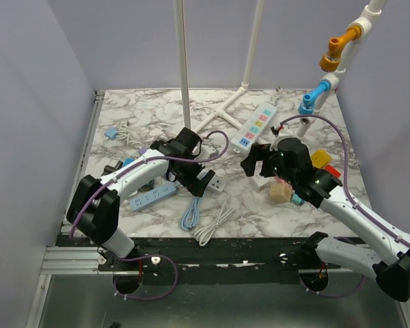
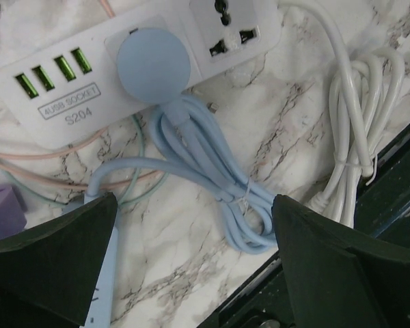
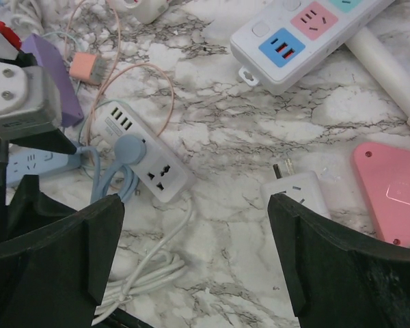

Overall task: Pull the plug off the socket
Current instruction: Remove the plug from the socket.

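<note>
Hovering wide open and empty, the left gripper (image 2: pixel 195 205) has the round blue plug (image 2: pixel 152 66), seated in the white socket strip (image 2: pixel 55 109), just ahead of its fingertips. The right gripper (image 3: pixel 195 201), also spread wide, holds nothing.

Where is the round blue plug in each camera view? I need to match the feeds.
Top external: apparently hidden beneath the left gripper, just above the blue cable coil.
Left wrist: blue plug at upper centre-left, seated in the white socket strip.
Right wrist: left of centre, on that strip.
Shared landmark: the white cable coil beside the blue one.
</note>
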